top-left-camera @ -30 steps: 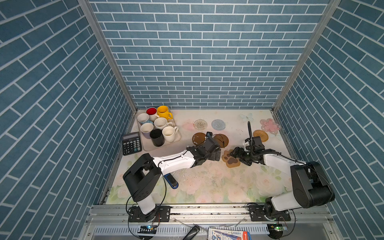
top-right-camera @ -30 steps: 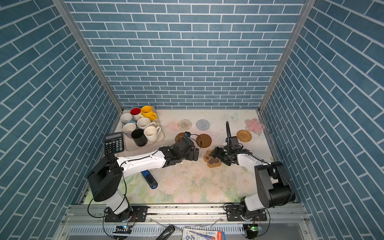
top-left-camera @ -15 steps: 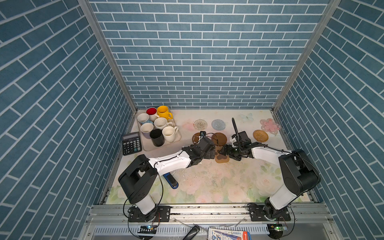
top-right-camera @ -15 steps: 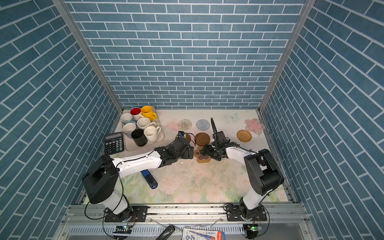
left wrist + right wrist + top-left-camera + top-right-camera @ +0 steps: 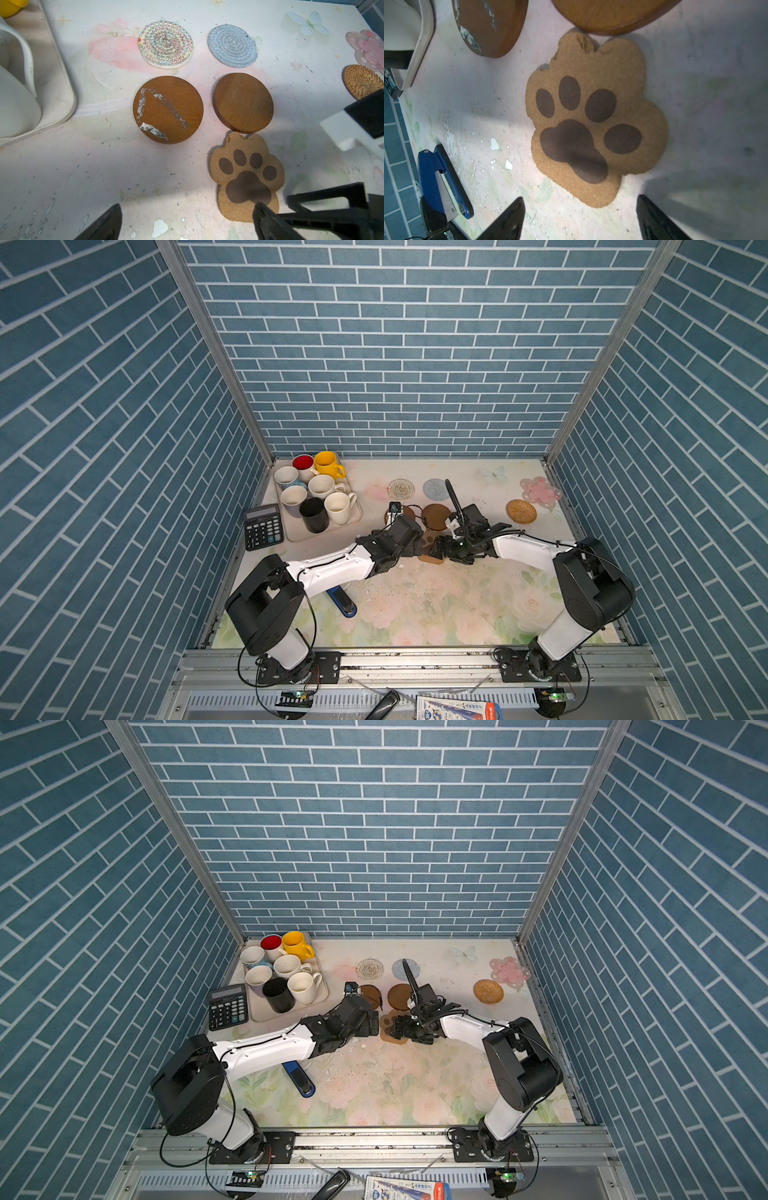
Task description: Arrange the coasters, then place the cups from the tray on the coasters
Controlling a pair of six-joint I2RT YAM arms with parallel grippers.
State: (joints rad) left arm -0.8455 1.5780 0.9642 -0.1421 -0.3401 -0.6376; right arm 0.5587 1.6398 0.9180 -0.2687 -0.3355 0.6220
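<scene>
Right gripper [image 5: 580, 209] hovers low over the table with its jaws spread and nothing between them. The paw-shaped coaster [image 5: 591, 116] lies flat just ahead of its fingertips. The left gripper [image 5: 372, 1023] faces it from the other side, spread wide and also empty.

The paw looks like thin cork: probably very light, fairly stiff, and rough rather than slippery, with edges that could crumble. Lying flush on the table, it offers no face to pinch. My guess is that a fingertip must slip under the heel edge nearest the right gripper, or that the piece should simply be pushed along. A hard squeeze across a toe lobe might snap it.

Nearest the front rail, the blue stapler [image 5: 440, 180] lies to the left side. The floral table in front of the paw looks open for sliding.

Just beyond, the paw's toe lobes reach the rim of the clean brown disc [image 5: 243, 101]; I cannot tell whether they touch. The scuffed brown disc [image 5: 168, 108] sits beside that one, apart from it, so pushing away from the rail is blocked.

Farther back lie the white woven round [image 5: 166, 44] and the light blue woven round [image 5: 232, 45]. The rattan round [image 5: 521, 511] and the pink flower coaster [image 5: 540, 491] are off to the right, with bare table between them and the paw. At far left the tray [image 5: 69, 99] holds all the mugs [image 5: 322, 486], and the calculator [image 5: 263, 526] lies beside it.
</scene>
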